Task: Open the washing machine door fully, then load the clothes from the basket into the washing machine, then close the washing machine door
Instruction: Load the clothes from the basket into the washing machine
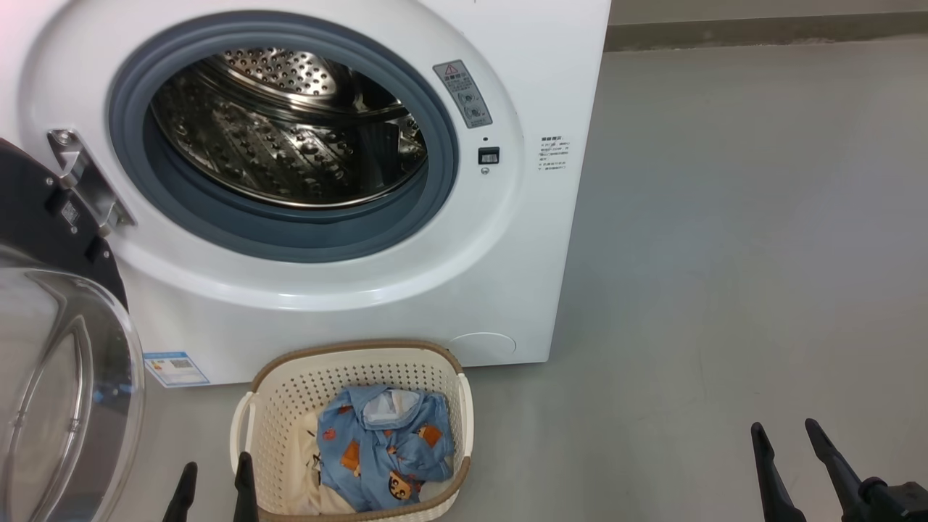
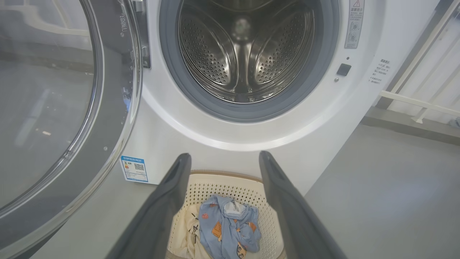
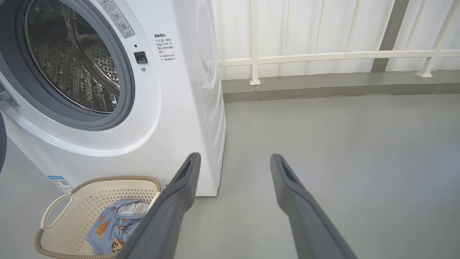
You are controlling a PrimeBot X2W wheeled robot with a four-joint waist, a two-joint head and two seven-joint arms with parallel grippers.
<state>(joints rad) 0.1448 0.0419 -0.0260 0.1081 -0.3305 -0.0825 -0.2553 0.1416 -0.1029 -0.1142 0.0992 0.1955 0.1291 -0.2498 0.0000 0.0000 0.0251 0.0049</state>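
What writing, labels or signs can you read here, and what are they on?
Grey sticker beside the washing machine opening: red warning triangle, print too small.
Black Chinese lines on its front: too small.
Blue label at its lower corner: QR code, print blurred.

We see a bare laundry area: the washing machine [image 1: 507, 290] at eleven o'clock, plain grey floor [image 1: 725, 254], white railing [image 3: 323, 56] at one o'clock.

Smooth grey floor [image 1: 725, 254] spreads from two to five o'clock in the head view, evenly lit, with a darker kerb [image 1: 761, 32] at one o'clock. In the right wrist view a cream railing [image 3: 323, 56] stands on the kerb from twelve to two o'clock, before a white ribbed wall [image 3: 305, 25] and grey post [image 3: 390, 34].
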